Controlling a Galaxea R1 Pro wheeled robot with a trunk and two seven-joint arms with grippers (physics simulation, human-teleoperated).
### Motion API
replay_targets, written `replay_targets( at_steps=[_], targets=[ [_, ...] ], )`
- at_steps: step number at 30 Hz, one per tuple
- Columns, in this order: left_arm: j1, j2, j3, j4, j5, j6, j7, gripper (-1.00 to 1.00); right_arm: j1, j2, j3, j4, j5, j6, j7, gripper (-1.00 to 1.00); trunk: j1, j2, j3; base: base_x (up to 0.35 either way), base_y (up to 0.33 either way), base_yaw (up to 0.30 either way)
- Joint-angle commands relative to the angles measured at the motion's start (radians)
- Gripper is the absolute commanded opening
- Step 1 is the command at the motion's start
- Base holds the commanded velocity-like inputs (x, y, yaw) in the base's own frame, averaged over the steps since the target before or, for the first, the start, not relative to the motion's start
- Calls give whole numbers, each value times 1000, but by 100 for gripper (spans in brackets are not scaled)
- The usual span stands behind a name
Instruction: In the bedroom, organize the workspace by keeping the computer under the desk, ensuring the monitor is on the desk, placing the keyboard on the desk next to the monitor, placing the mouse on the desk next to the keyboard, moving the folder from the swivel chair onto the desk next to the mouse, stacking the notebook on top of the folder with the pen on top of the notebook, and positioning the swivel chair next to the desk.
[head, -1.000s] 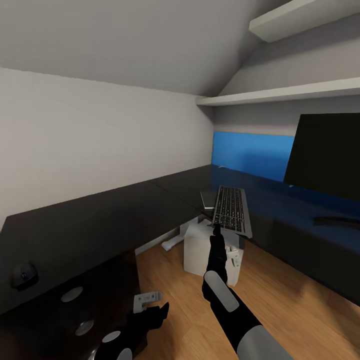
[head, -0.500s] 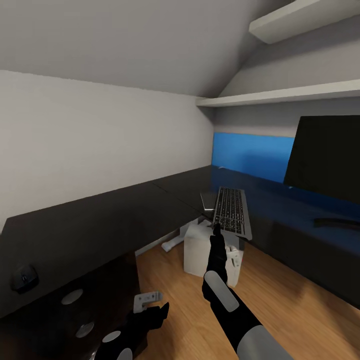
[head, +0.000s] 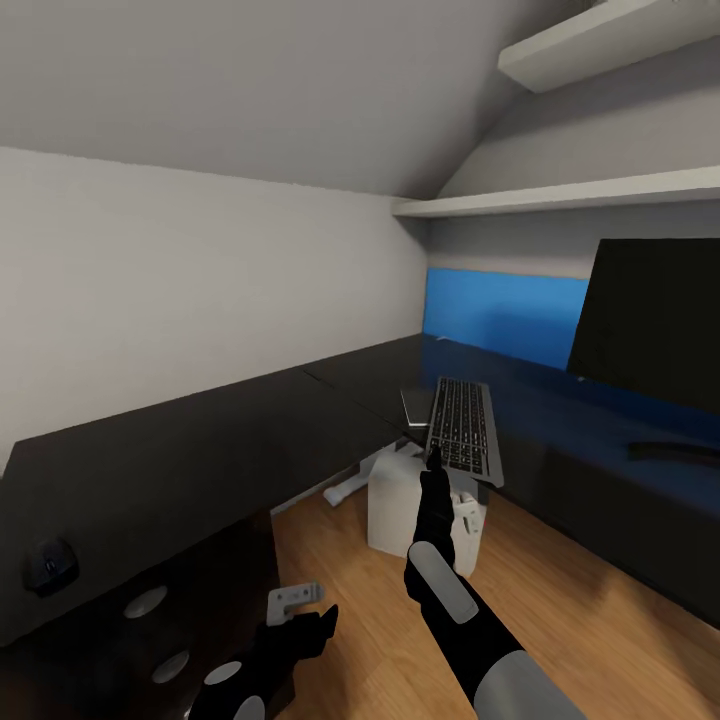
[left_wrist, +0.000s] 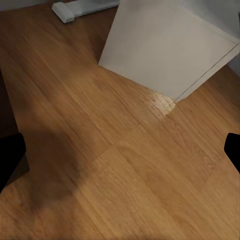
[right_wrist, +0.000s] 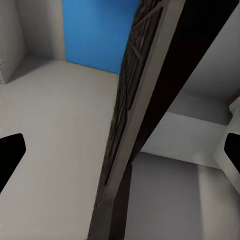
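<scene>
The dark keyboard (head: 463, 425) lies tilted at the front edge of the black desk (head: 200, 450). Its near end is at my right gripper (head: 435, 460). In the right wrist view the keyboard (right_wrist: 132, 110) runs edge-on between the fingertips (right_wrist: 10, 152), which stand wide apart and do not touch it. A grey notebook (head: 413, 402) lies just behind it. The monitor (head: 650, 320) stands on the desk at the right. The mouse (head: 50, 565) sits on the desk's left end. The computer (head: 398, 505) stands on the floor under the desk. My left gripper (head: 310, 625) hangs low, open and empty.
Desk drawers with round knobs (head: 145, 601) are close beside my left arm. A white part (head: 345, 488) lies on the wooden floor (left_wrist: 100, 150). A blue wall panel (head: 505, 315) and shelves (head: 560, 190) are behind the desk.
The camera has shifted a little, so desk, walls and monitor sit slightly lower in the picture. The keyboard sits lower with them against my right gripper. Both arms hold their places.
</scene>
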Motion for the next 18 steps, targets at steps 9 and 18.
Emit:
replay_targets(
  at_steps=[9,18],
  targets=[
    [-1,1,-3,-2,11,1,10,100,-1,0,2,0,-7,-5,1,100,-4,7,2,0,0,0],
    [-1,1,-3,-1,11,1,10,100,-1,0,1,1,-6,-5,-1,100,-4,7,2,0,0,0]
  ],
)
